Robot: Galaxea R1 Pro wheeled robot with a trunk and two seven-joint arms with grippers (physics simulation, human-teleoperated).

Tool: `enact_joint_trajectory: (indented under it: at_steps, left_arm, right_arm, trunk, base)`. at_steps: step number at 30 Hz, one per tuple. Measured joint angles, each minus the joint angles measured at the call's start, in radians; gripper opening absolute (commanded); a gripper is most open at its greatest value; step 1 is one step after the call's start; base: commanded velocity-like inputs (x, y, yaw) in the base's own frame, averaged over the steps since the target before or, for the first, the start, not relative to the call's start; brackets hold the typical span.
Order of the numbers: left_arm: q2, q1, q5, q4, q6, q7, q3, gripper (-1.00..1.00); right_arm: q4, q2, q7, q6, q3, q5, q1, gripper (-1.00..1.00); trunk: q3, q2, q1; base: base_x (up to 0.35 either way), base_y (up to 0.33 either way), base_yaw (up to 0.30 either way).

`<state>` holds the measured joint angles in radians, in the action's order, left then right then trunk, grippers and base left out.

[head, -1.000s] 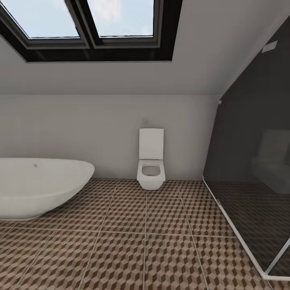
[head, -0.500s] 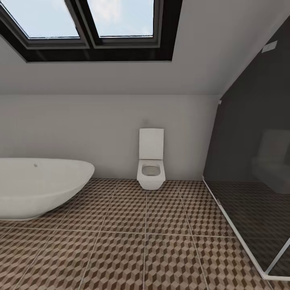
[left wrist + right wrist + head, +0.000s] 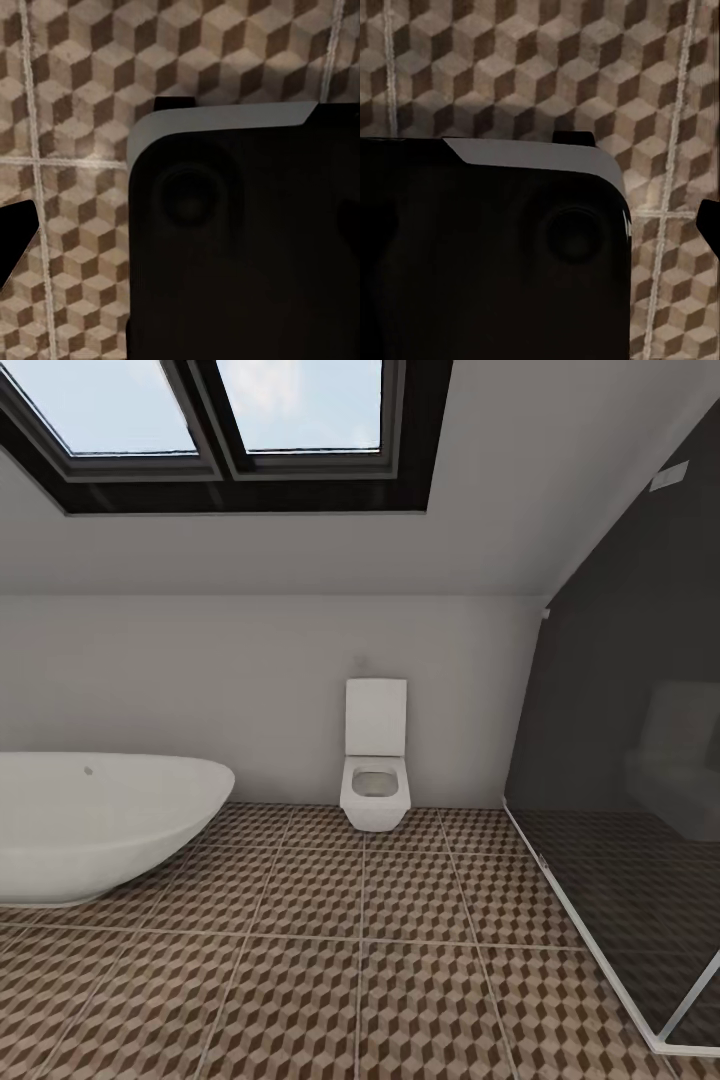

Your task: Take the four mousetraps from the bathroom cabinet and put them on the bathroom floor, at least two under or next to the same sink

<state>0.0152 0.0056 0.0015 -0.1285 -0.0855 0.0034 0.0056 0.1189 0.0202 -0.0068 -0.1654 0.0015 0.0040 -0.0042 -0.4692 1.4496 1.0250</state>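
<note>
Only floor (image 3: 360, 960) tiles are seen below both arms; no cabinet is seen from which to judge direction, and neither claw's opening can be told

You are facing a broad stretch of open bathroom floor (image 3: 400, 960). A white bathtub (image 3: 100, 825) is closing off the left side, a toilet (image 3: 375, 785) is standing against the far wall, and a dark glass shower screen (image 3: 620, 780) is walling the right.
</note>
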Motion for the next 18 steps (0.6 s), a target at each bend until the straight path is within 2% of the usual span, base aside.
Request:
enact_joint_trajectory:
  at_steps: [7, 16, 17, 18]
  left_arm:
    - [0.002, 0.0, -0.001, -0.039, 0.003, 0.002, 0.0, 1.0]
    - [0.0, 0.0, -0.002, -0.09, 0.001, 0.045, 0.0, 1.0]
    - [0.0, 0.0, -0.001, -0.16, 0.0, 0.077, 0.001, 1.0]
    - [0.001, 0.0, 0.0, -0.307, -0.001, 0.083, 0.0, 1.0]
  right_arm:
    - [0.039, -0.011, 0.0, -0.039, 0.0, 0.001, 0.0, 1.0]
    - [0.09, -0.014, -0.009, -0.059, 0.0, 0.004, 0.0, 1.0]
    - [0.16, -0.014, -0.013, -0.059, 0.0, 0.004, 0.0, 1.0]
    - [0.308, -0.014, -0.017, -0.059, 0.0, 0.004, 0.0, 1.0]
  trunk:
    - [0.0, 0.0, 0.0]
    - [0.0, 0.0, 0.0]
    - [0.0, 0.0, 0.0]
    - [0.0, 0.0, 0.0]
  base:
    - [0.0, 0.0, 0.0]
    - [0.0, 0.0, 0.0]
    - [0.0, 0.0, 0.0]
    - [0.0, 0.0, 0.0]
